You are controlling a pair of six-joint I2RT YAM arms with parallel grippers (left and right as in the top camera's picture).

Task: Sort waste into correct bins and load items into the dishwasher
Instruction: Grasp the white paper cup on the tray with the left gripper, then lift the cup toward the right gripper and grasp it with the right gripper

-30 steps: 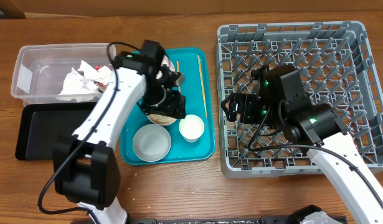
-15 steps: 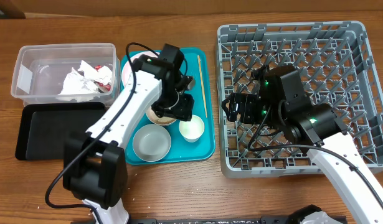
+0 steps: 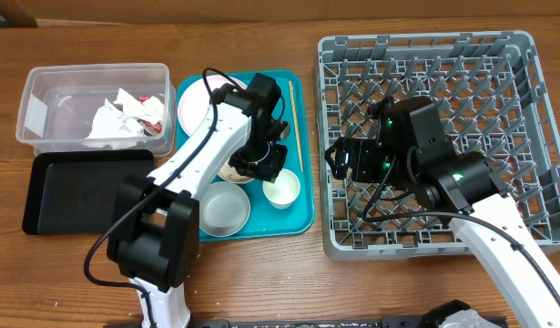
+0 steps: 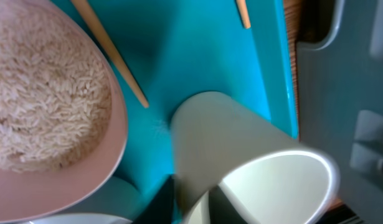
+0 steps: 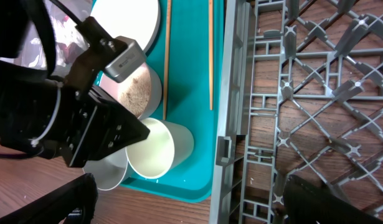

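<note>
My left gripper (image 3: 266, 169) reaches over the teal tray (image 3: 302, 217) and is shut on the rim of the small white cup (image 3: 281, 189). In the left wrist view one finger lies inside the cup (image 4: 241, 149) and one outside; the cup leans. Beside it sits a bowl of rice (image 4: 48, 106), with an empty bowl (image 3: 221, 208) in front and the plate (image 3: 194, 96) behind. A chopstick (image 3: 296, 118) lies along the tray's right side. My right gripper (image 3: 339, 159) hangs open over the left wall of the dishwasher rack (image 3: 425, 55), with nothing between its fingers.
The clear tub (image 3: 43, 100) at the far left holds crumpled paper scraps (image 3: 120, 117). The black tray (image 3: 79, 191) lies in front of it. The wood under the rack (image 5: 365, 70) is bare. The left arm stands over the tray, the right one over the rack.
The left arm has moved down to the cup, and its jaws have closed on the cup's rim. The right arm has not moved.
</note>
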